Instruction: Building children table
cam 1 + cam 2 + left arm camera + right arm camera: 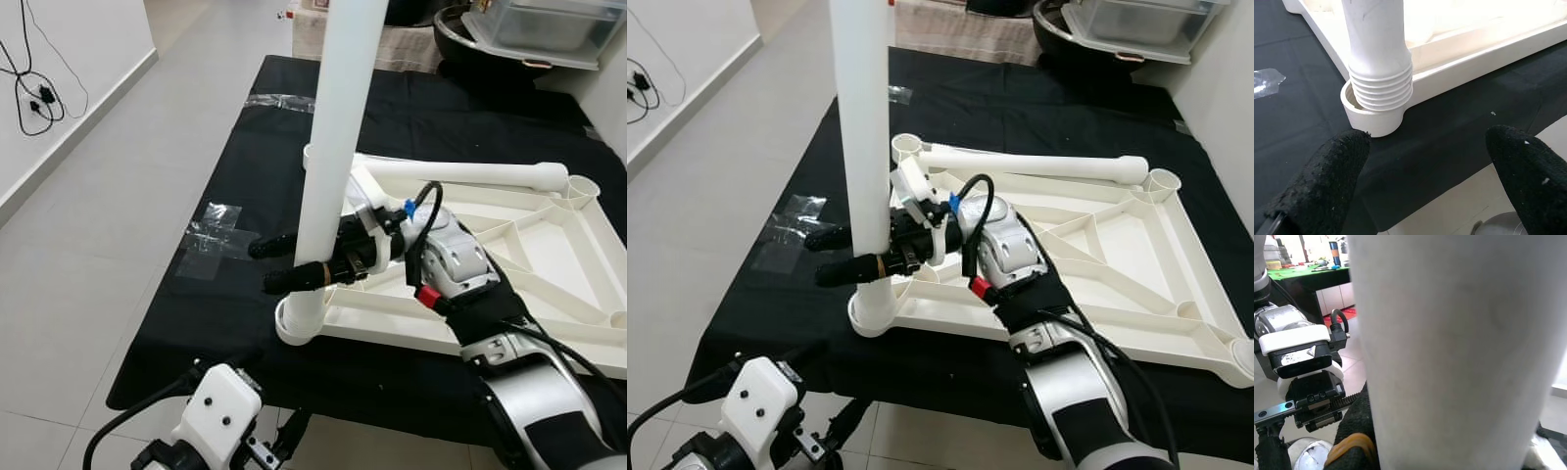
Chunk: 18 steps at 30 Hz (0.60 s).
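The white children's table top (pixel 392 328) lies upside down on a black-covered table. One white leg (pixel 338 127) stands upright in the near-left corner socket (pixel 299 328), its threaded end (pixel 1381 83) sitting in the socket rim. My right gripper (pixel 279 262) is shut on this leg just above the socket, one black finger on each side. A second leg (pixel 460 174) lies across the far side of the top. My left gripper (pixel 1422 181) is open, low at the table's front edge, facing the socket from a short way off.
Clear tape patches (pixel 211 240) stick to the black cloth (pixel 225 323) left of the leg. A clear plastic bin (pixel 549 29) stands at the back right. Cables (pixel 34 98) hang on the left wall. Open tiled floor lies to the left.
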Available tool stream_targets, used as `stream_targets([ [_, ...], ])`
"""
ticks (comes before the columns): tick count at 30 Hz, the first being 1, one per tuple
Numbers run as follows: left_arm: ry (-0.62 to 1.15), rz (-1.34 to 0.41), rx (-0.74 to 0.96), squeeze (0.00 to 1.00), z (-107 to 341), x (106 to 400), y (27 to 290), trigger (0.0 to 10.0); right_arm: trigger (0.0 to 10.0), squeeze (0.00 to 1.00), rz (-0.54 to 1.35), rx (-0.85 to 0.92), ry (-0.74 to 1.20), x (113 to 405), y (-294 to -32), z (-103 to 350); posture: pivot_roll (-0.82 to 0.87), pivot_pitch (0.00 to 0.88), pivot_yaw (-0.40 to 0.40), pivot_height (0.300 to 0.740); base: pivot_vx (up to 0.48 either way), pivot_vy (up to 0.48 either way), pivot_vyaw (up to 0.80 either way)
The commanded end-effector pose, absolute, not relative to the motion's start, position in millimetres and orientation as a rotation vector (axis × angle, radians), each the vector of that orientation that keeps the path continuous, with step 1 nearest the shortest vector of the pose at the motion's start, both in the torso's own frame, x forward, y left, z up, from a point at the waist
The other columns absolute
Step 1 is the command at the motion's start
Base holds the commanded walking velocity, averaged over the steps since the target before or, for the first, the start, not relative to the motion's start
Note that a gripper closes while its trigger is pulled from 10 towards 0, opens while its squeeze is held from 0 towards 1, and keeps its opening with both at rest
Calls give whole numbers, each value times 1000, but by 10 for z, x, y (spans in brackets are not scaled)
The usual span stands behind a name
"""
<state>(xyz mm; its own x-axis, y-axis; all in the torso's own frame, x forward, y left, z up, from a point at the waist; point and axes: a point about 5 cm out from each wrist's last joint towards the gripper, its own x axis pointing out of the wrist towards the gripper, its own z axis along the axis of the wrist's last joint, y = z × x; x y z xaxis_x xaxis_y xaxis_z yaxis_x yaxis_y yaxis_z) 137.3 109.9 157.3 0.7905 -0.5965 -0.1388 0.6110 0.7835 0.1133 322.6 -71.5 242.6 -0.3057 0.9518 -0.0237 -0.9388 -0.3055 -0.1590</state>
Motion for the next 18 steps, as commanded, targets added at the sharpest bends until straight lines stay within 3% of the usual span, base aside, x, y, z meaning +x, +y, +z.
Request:
stream_targets([
  [1,112,-655,162,0,1530,1357,1089,10000,10000,0,1919,-121,-100,3187,-695,2338,182,189,-109,740,0,0,0],
  [18,107,-640,161,0,1522,1341,1074,10000,10000,0,1849,-147,-117,3287,-661,2369,184,194,-118,740,0,0,0],
])
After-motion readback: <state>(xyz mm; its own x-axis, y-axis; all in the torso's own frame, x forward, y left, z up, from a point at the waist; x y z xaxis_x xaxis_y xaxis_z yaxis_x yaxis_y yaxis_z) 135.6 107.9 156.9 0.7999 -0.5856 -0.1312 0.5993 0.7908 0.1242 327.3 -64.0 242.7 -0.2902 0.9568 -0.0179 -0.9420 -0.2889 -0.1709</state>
